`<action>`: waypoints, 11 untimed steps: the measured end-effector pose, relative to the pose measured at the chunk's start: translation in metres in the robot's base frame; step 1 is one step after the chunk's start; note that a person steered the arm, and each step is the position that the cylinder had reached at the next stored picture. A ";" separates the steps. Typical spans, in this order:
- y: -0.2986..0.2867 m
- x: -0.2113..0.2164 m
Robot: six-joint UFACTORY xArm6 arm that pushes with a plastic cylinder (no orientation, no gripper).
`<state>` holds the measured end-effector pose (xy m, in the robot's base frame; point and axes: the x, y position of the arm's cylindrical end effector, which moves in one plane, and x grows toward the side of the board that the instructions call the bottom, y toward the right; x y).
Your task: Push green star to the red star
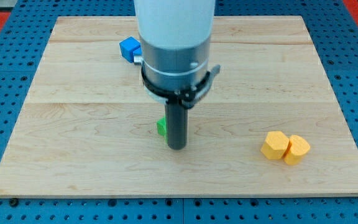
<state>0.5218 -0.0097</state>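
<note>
The green star (161, 127), mostly hidden behind my tip (177, 147), looks light and rigid, so it should slide easily on the bench (92, 155); I have no fingers to grip, only pushing on its flank.

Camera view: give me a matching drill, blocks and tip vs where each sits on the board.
Things:
1. blue block
2. green block
3. yellow blocks
4. my tip

Places:
A. view's lower right, two touching
B. near the top, partly behind the arm
C. board's middle, just right of the green block
D. mostly hidden behind the rod, on its left

Pairs: 1-B, 2-D, 3-A, 4-C
</note>
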 end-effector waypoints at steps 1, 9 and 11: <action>0.000 -0.036; -0.006 -0.101; -0.006 -0.105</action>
